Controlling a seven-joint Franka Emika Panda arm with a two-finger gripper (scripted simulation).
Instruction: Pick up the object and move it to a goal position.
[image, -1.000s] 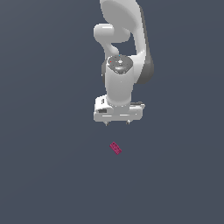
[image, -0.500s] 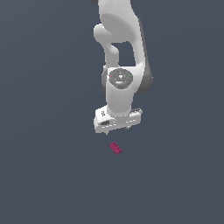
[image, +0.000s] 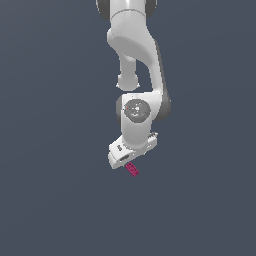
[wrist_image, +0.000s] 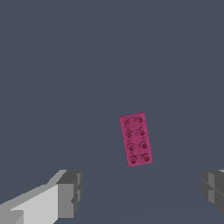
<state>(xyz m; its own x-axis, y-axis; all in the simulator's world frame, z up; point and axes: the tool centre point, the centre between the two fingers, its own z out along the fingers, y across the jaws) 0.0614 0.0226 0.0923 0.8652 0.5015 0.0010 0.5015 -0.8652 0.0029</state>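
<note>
- Exterior view sits off the arm, set back, facing the white arm (image: 137, 75) head-on against a plain grey floor (image: 50, 200), so it takes in most of the robot.
- Wrist view rides on the wrist, looking down past the two fingertips (wrist_image: 70, 192), way closer to the floor.
- Both views catch the pink block (image: 132, 169); it's tiny from outside, big with studs visible up close (wrist_image: 135, 139).

Arm reaching down, wrist tilted, gripper (image: 131, 162) low w/ fingers (wrist_image: 68, 194) spread wide apart, holding nothing.
</note>
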